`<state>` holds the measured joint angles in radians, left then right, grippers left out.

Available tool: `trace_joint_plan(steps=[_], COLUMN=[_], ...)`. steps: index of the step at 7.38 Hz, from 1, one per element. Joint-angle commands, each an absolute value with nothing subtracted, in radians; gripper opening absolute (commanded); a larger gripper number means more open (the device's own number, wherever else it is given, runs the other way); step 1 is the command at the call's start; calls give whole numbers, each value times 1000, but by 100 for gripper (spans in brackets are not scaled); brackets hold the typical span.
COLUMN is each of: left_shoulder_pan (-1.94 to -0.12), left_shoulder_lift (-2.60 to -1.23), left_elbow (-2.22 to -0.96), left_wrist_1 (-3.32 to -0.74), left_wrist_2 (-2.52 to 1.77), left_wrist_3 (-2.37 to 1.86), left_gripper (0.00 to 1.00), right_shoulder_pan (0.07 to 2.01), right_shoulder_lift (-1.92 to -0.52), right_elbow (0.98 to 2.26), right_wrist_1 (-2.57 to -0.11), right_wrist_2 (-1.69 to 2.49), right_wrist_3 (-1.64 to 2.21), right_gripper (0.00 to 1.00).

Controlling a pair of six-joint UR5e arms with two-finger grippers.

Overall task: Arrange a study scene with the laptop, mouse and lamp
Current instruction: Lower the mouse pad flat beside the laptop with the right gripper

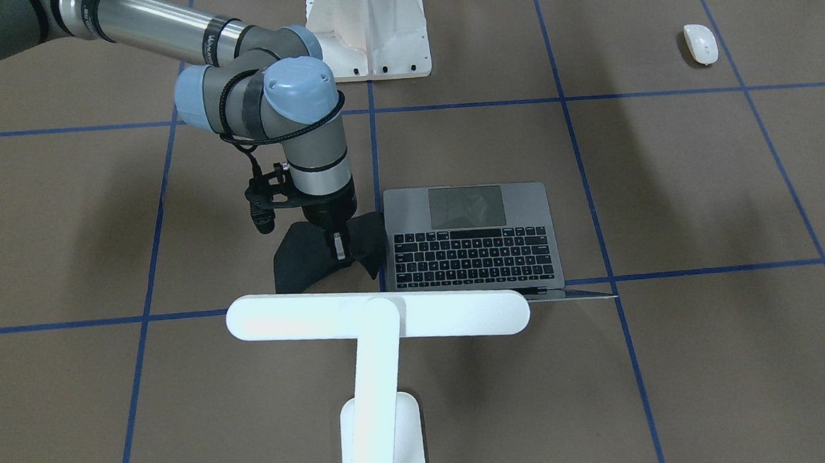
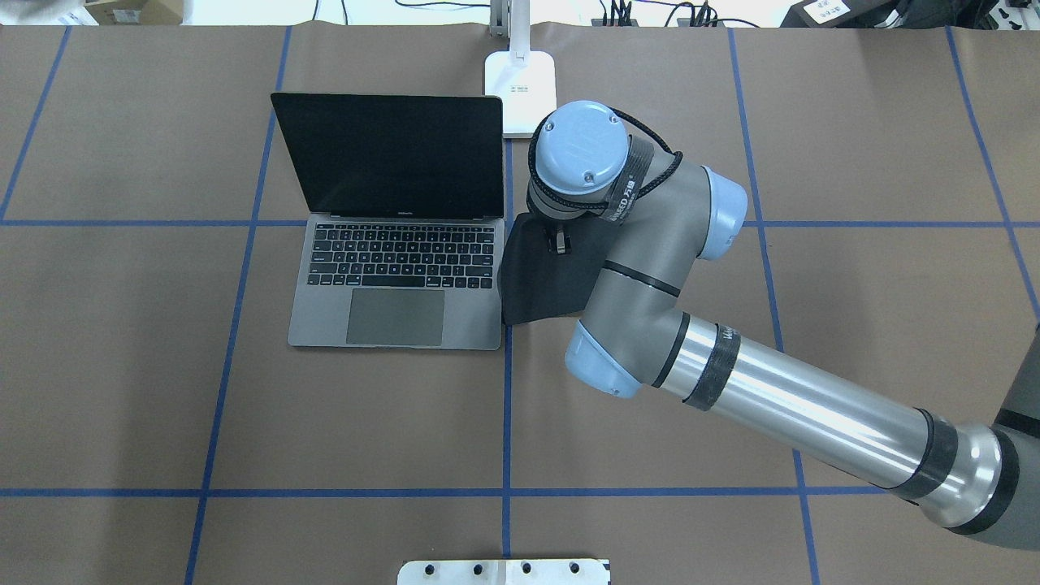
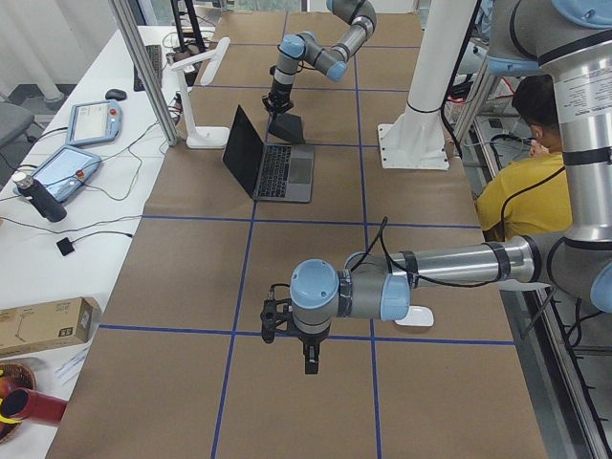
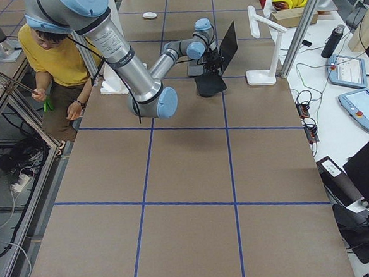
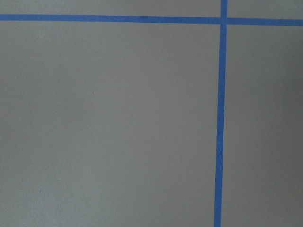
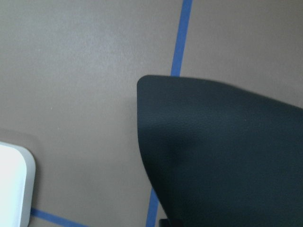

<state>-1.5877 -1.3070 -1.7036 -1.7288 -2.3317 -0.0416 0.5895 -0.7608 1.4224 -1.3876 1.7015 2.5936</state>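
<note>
The open grey laptop [image 1: 473, 239] [image 2: 398, 268] sits mid-table with its dark screen upright. The white lamp [image 1: 378, 316] stands behind it, and its base [image 2: 521, 93] shows at the table's far edge. The white mouse [image 1: 700, 43] lies far off on the robot's left side, near the left arm [image 3: 382, 292]. My right gripper [image 1: 339, 253] [image 2: 561, 242] is shut on a flat black pad [image 1: 301, 262] [image 2: 544, 280] [image 6: 222, 151] beside the laptop's right edge; the pad bends and hangs lifted. My left gripper [image 3: 313, 359] points down over bare table; I cannot tell if it is open.
The white ribbed pedestal [image 1: 368, 29] [image 2: 504, 571] stands at the robot's side of the table. A person in yellow [image 3: 521, 191] sits beside the table. Blue tape lines [image 5: 220, 118] grid the brown surface.
</note>
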Motion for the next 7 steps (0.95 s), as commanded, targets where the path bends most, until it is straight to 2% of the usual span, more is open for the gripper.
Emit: trace_joint_plan(steps=[1, 4, 7], left_shoulder_pan=[-1588, -1588, -1588], left_shoulder_lift=[-1307, -1308, -1308], left_elbow=[-1703, -1704, -1707], left_wrist_1=[-1729, -1729, -1729], left_wrist_2=[-2330, -2330, -2330], left_wrist_3=[-41, -41, -41], left_gripper=[100, 100, 100], right_shoulder_pan=[578, 598, 607], right_shoulder_lift=[-770, -828, -827], right_elbow=[1307, 1313, 1315], right_wrist_1=[-1280, -1275, -1276], right_wrist_2=[1649, 1651, 1652], right_wrist_3=[2599, 2499, 2494], right_gripper=[0, 0, 0])
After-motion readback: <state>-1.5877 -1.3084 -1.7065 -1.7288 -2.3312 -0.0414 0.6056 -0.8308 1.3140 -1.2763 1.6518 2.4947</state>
